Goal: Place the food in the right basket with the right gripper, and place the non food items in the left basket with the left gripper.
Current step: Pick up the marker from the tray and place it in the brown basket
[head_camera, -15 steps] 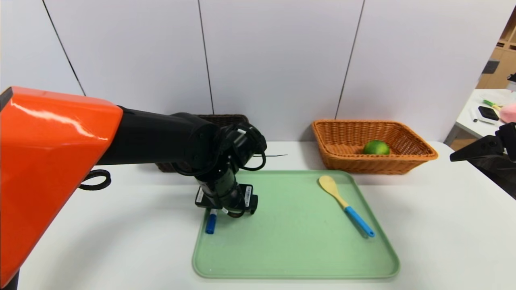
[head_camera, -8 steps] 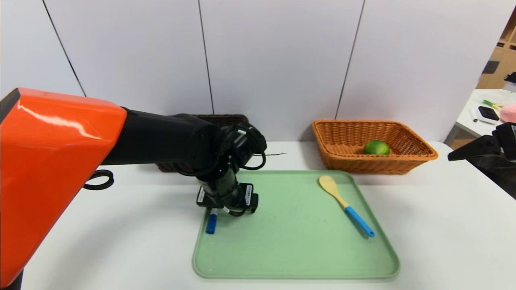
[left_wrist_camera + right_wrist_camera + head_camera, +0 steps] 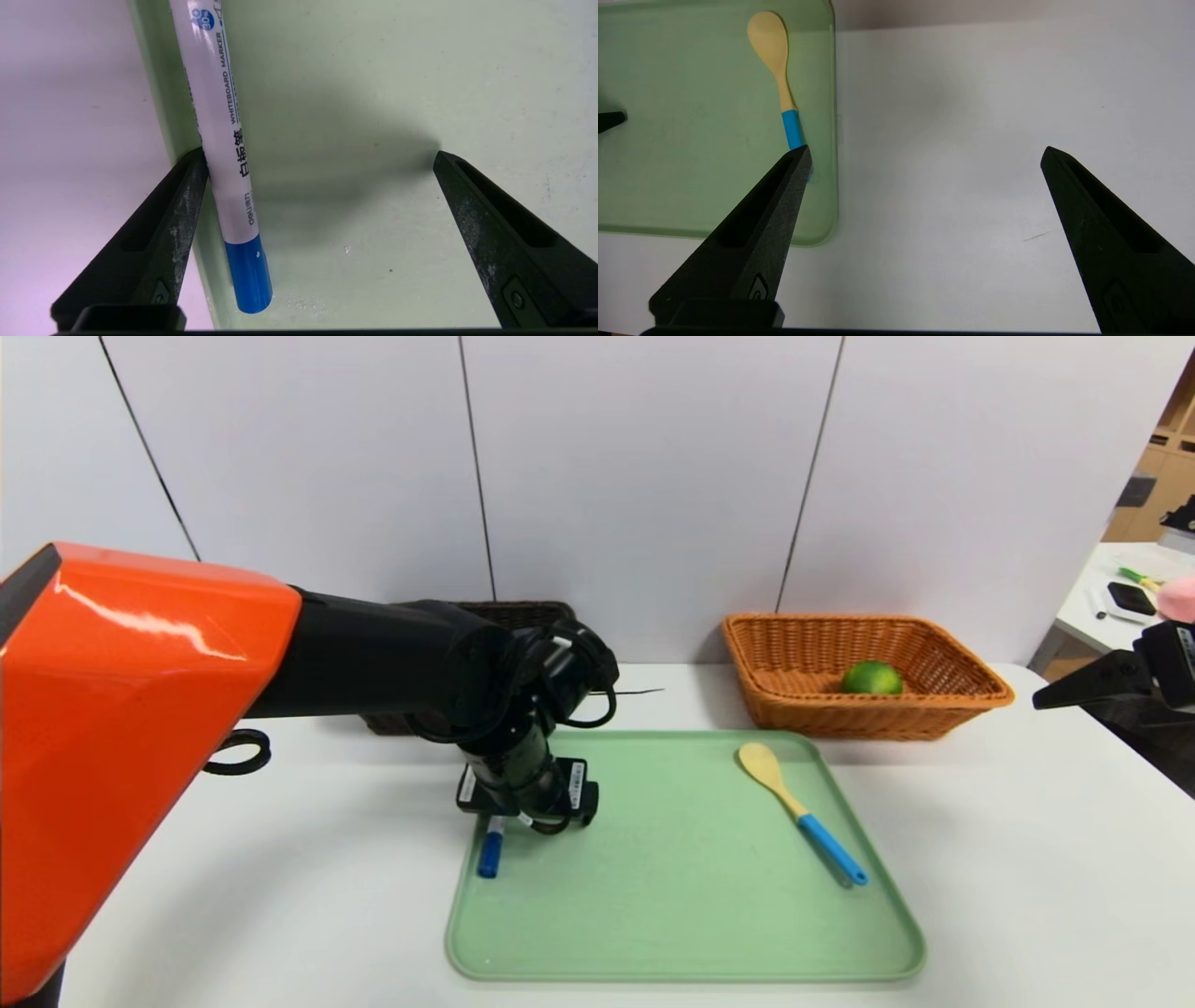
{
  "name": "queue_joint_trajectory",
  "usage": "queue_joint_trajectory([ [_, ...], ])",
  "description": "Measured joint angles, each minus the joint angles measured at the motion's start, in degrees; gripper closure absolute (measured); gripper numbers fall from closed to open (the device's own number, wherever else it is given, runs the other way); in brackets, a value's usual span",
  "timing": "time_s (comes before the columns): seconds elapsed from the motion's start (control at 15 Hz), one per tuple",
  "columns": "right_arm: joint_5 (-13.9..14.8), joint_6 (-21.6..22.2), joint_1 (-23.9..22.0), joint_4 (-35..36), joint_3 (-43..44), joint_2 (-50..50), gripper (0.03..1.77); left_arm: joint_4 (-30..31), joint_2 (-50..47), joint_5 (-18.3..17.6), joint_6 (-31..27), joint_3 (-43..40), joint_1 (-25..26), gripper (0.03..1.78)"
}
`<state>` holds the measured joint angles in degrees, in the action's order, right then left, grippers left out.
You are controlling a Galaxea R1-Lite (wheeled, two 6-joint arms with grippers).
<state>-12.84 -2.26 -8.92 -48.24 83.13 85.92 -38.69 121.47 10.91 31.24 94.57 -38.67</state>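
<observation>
My left gripper [image 3: 320, 156] is down at the green plastic tray [image 3: 691, 977], claw wide, white blue-capped marker [image 3: 224, 140] between the fingers, hard by one fingertip. Closing could roll it or snag the rim beside it. Pale wooden spoon [image 3: 784, 789] lies across the tray; my right gripper [image 3: 927, 154], also wide, hangs idle beyond the tray's right side.

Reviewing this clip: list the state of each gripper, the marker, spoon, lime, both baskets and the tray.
Left gripper: open, around the marker
Right gripper: open, beside the tray
Marker: capped, on the tray
Spoon: lying on the tray
Lime: in the orange-tan basket
Orange-tan basket: upright, holding the lime
Dark basket: contents hidden
Tray: flat
</observation>
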Motion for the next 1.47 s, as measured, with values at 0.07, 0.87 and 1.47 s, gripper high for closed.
queue_joint_trajectory([
  [0.07,0.02,-0.02,0.02,0.3,0.02,0.07,0.1,0.0,0.06,0.02,0.28,0.13,0.0,0.12],
  [0.87,0.02,0.02,0.05,0.43,0.11,0.57,0.1,-0.57,0.76,0.49,0.23,0.21,-0.17,0.12],
  [1.47,0.02,-0.02,0.13,0.43,0.11,0.55,0.1,-0.63,1.29,1.55,1.96,0.85,-0.28,0.76],
])
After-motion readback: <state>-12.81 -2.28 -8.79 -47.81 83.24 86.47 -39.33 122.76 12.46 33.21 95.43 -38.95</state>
